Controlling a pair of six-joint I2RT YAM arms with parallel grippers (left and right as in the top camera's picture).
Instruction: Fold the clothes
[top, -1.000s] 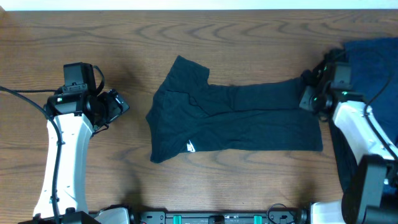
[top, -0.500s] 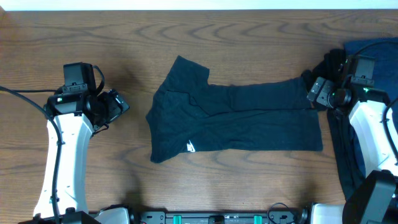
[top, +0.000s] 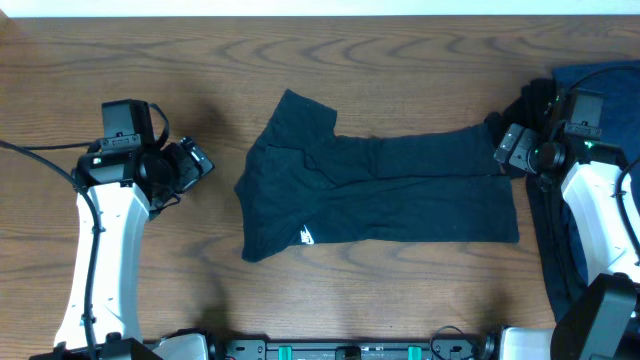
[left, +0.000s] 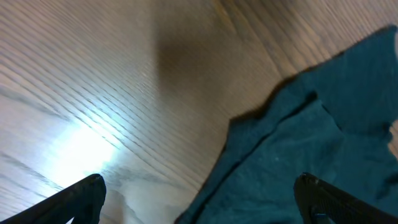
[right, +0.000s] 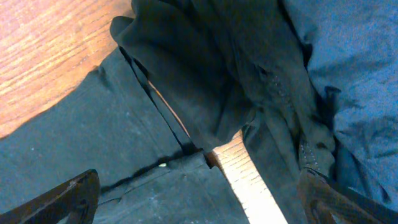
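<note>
A brown wood-grain table (top: 200, 60) fills the overhead view. One black T-shirt (top: 400, 195) lies spread flat at its middle, with one small white logo (top: 307, 236) near its lower left corner. One navy cloth (top: 605, 95) lies at the right edge, partly hidden by the right arm (top: 595, 215). There are two white arms. The left arm (top: 100, 250) ends in the left gripper (top: 195, 163), which is over bare wood and apart from the shirt's left edge. The right gripper (top: 508, 148) sits at the shirt's upper right corner, between the shirt and the navy cloth; contact cannot be told from here.

In the left wrist view, the left gripper (left: 208, 198) has its two tips spread wide in the lower corners, with nothing between them. Pale wood with a bright glare patch lies on the left, and the rumpled edge of the T-shirt (left: 311, 155) is on the right.

In the right wrist view, the right gripper (right: 199, 200) is likewise spread wide and holds nothing. Three fabrics show below it. The T-shirt (right: 74, 143) is at lower left. A crumpled black cloth (right: 205, 74) is in the middle, overlapping the shirt's edge. The navy cloth (right: 360, 56) is on the right. A thin strip of table (right: 249, 174) shows between them.
</note>
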